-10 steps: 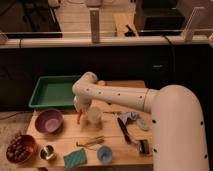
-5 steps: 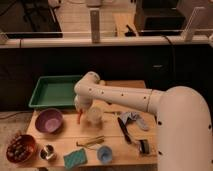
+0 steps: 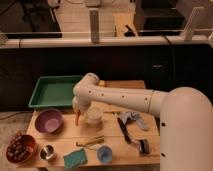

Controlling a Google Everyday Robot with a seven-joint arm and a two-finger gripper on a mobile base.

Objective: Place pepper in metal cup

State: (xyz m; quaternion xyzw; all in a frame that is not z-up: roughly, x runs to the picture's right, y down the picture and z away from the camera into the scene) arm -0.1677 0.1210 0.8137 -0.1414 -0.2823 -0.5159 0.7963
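**Pepper held above the desk, cup at the front left**

While your white, smooth-shelled arm (image 3: 125, 100) reaches leftward across the wooden desk (image 3: 125, 85), the hand (image 3: 78, 111) hangs just right of the purple bowl (image 3: 48, 120), closed on the pepper (image 3: 77, 118). You can see the pepper as a slim red-orange sliver pointing downward below the hand, held clear of the desk.

Your metal cup (image 3: 47, 152) stands at the front left corner: small, round, shiny, dark inside. It sits below the purple bowl and beside a brown bowl of dark red fruit (image 3: 20, 148), well apart from the pepper.

Around you: a pale round cup (image 3: 93, 115) just right of the hand, a green rectangular tray (image 3: 55, 91) behind it, a small blue cup (image 3: 104, 154) and a teal sponge (image 3: 75, 158) along the front edge, a thin yellowish utensil (image 3: 90, 142) between them, and dark tools with a grey cloth (image 3: 134, 120) to the right.

Behind the desk runs a dark wall topped by a pale rail (image 3: 100, 41).
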